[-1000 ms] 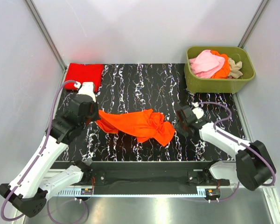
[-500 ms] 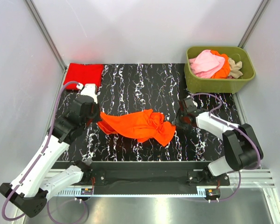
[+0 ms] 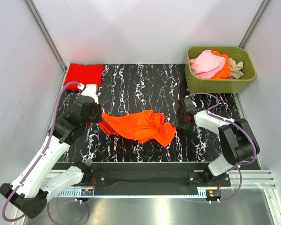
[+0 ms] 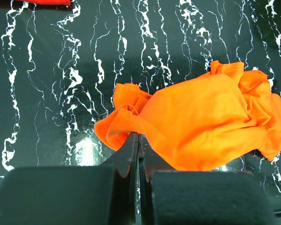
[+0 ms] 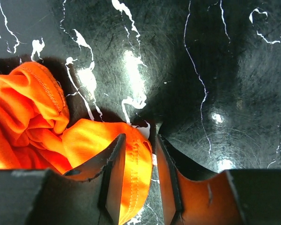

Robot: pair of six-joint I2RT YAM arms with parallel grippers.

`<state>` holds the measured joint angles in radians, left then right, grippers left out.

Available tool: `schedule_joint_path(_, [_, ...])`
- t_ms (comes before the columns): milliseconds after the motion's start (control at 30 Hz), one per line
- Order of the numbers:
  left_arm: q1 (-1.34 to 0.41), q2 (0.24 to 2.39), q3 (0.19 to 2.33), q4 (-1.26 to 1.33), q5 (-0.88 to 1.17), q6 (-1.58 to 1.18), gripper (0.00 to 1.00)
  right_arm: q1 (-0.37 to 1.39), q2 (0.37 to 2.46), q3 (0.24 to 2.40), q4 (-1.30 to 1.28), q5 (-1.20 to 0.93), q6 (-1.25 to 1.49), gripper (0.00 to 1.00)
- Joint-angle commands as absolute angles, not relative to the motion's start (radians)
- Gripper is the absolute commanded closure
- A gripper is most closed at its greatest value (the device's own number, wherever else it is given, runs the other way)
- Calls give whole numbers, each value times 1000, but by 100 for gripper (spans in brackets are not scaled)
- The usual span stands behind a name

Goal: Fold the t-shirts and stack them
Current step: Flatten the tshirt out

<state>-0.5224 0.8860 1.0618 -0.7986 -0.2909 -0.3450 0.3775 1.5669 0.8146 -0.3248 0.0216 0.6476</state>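
A crumpled bright orange t-shirt (image 3: 140,125) lies across the middle of the black marbled table (image 3: 145,84). My left gripper (image 3: 99,121) is at the shirt's left end. In the left wrist view it (image 4: 138,136) is shut on a fold of the orange cloth (image 4: 201,117). My right gripper (image 3: 177,123) sits low at the shirt's right end. Its jaws (image 5: 140,137) are open, with the stitched hem (image 5: 138,159) lying between the fingers. A folded red t-shirt (image 3: 84,74) rests at the table's back left corner.
An olive-green tub (image 3: 220,85) stands at the back right. It holds a pink t-shirt (image 3: 207,63), an orange one (image 3: 223,65) and a beige one (image 3: 236,68). Grey walls enclose the table on three sides.
The right arm has swung in and its gripper has moved up to the shirt's right end, its jaws narrowing around the hem. The left gripper keeps its hold and has barely moved.
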Motion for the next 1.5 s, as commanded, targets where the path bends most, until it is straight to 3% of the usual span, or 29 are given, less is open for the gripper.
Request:
schedule_joint_path(0, [-517,887,1060,-747,-273,-342,100,373,1577,816,-288,15,629,62])
schedule_joint_path(67, [-515,891,1063,-746,-270,-345,100,373,1585,819,-287,14,629,65])
schedule_joint_path(167, [-515,891,1065,-742,-265,-347,100,373,1583,819,-288,6,634,81])
schedule_joint_path(200, [-514,891,1066,-742,-262,-347,100,371,1579,819,-291,8,635,95])
schedule_joint_path(233, [-515,888,1069,-741,-259,-347,100,373,1571,819,-291,8,631,100])
schedule_joint_path(433, [-509,923,1211,-735,-265,-356,100,357,1395,971,-474,106,623,100])
schedule_joint_path(633, [-497,1023,1527,-756,-330,-336,100,347,1224,1508,-733,277,604,100])
schedule_joint_path(833, [-494,1046,1776,-799,-325,-374,100,347,1141,1904,-787,454,566,100])
schedule_joint_path(1033, [-494,947,1832,-804,-197,-457,100,347,1020,2028,-842,421,580,100])
schedule_joint_path(1233, [-494,827,1750,-801,79,-613,100,347,861,1974,-851,232,692,100])
schedule_joint_path(1467, [-494,752,1709,-799,124,-658,100,347,859,2022,-861,166,695,100])
